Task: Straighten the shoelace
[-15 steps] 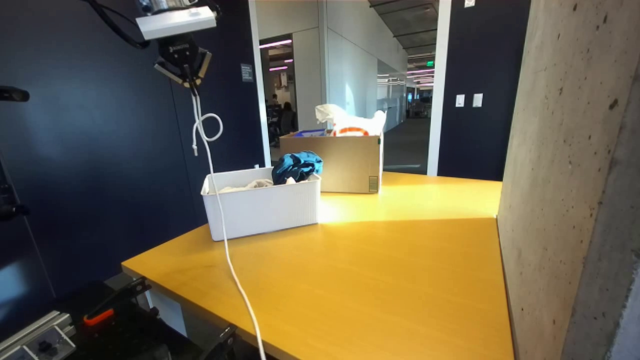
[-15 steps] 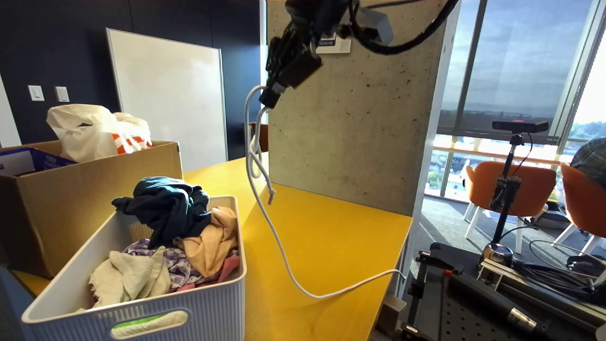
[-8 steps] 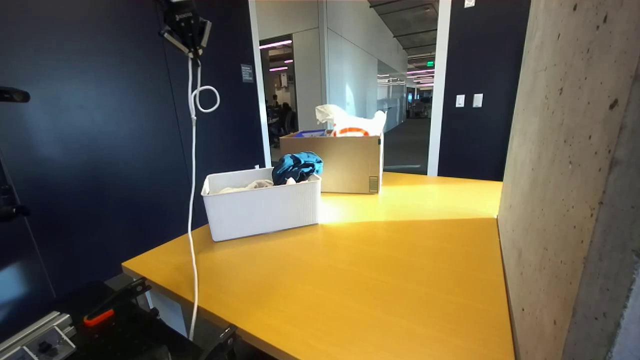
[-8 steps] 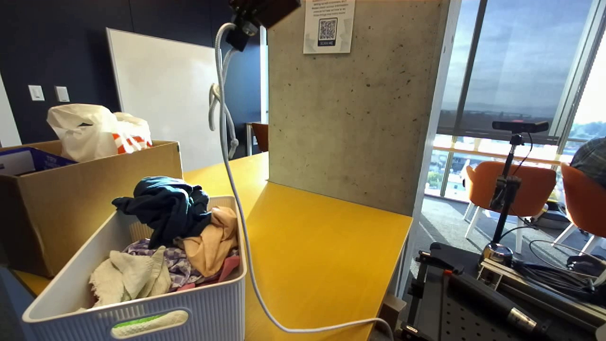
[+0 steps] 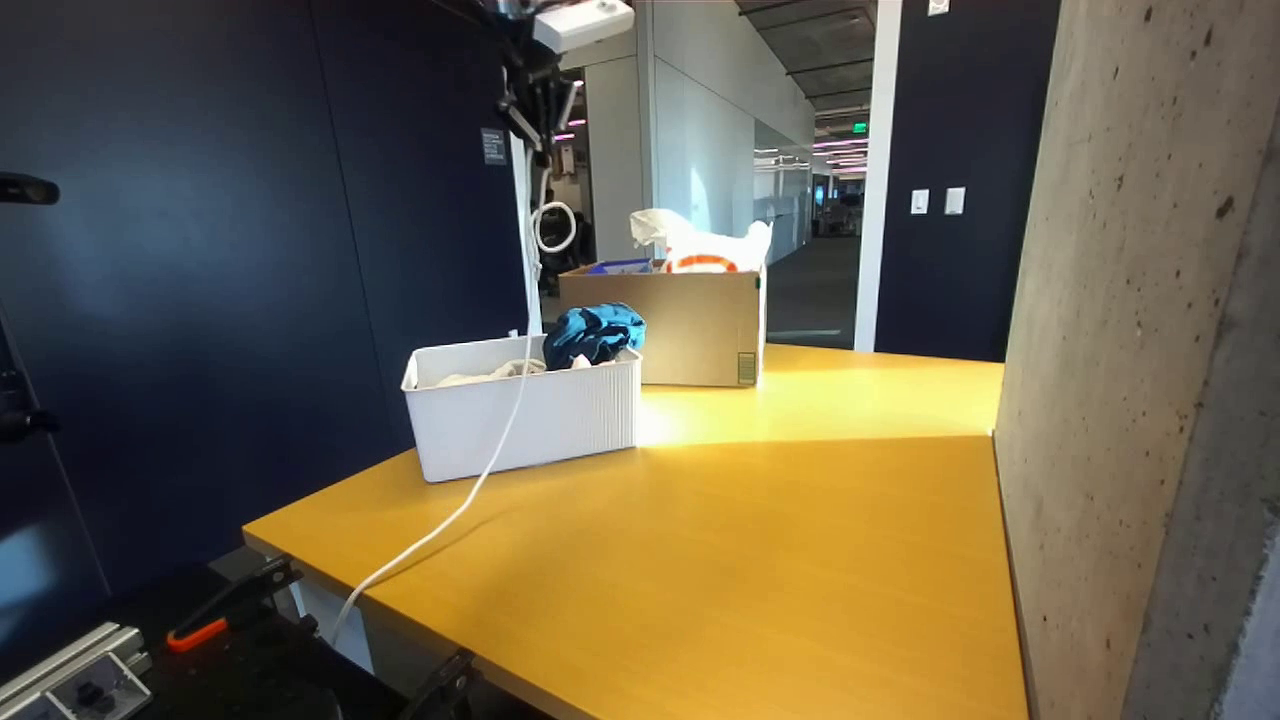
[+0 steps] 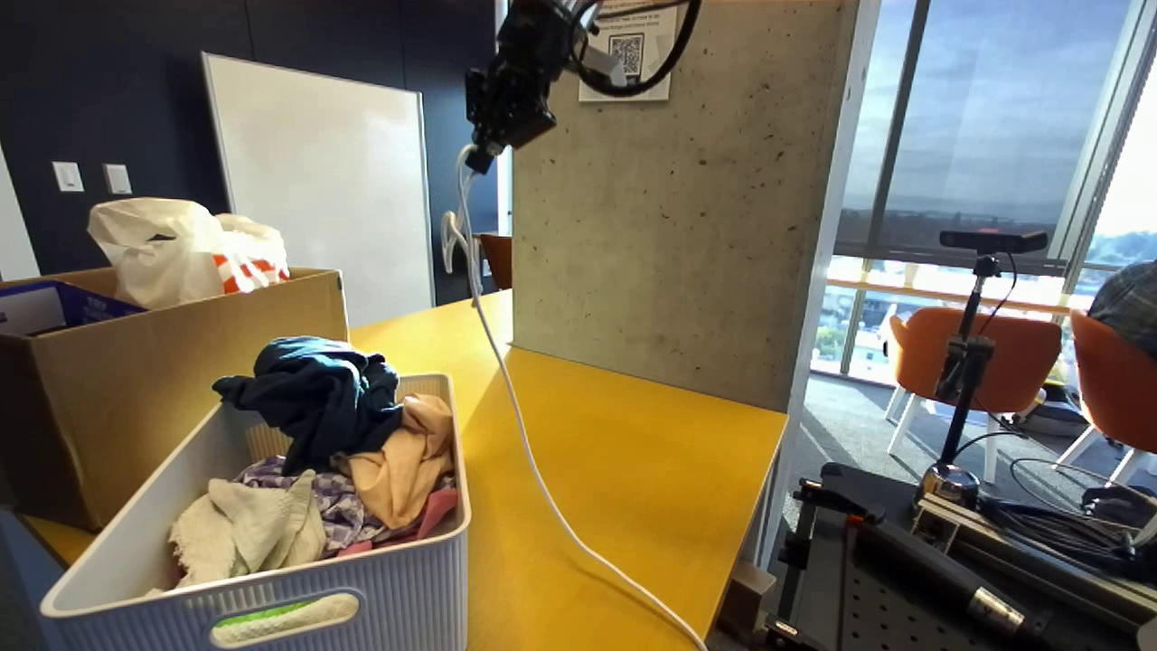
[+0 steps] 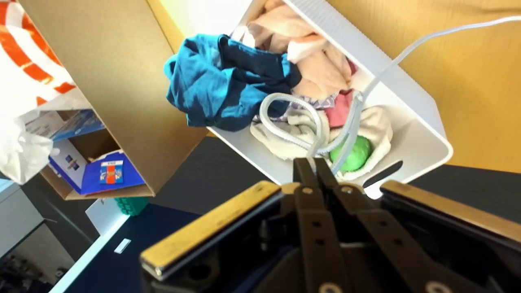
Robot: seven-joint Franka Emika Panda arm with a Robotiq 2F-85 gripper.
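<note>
The narrow black fingertips (image 7: 300, 173) of the black two-fingered gripper (image 7: 312, 165) are pressed together, pinching the long, thin white cord of the shoelace (image 6: 514, 404); lace shows on both sides of that pinch, one side apparently running into a curl, the other into the long run; the curl, a round white loop (image 7: 264, 110), hangs near the fingers and off to one side, in the air above the level of the table; where the strands meet sits a small thickening, a tip or a knot, I cannot tell which; from there the long axis drops away from the grip, passes beside the white ribbed plastic bin (image 6: 407, 588) of crumpled cloths (image 6: 330, 420), whether brushing it I cannot tell, then bows slackly across the smooth yellow table (image 6: 633, 434) and over its edge, where I lose sight of the end.

So the long run lies below the fingers and off towards that edge, and I judge the coming move turns on this; drawing the grip away from the edge should pull the bow taut, while the loop, being up by the pinch, probably wants a fresh grip of its own; the bin's rim could snag the cord on a swing across it. The only arm, dark and jointed (image 6: 533, 38), reaches in from above; it holds the gripper high, near the bin, fingers slanting downward.
</note>
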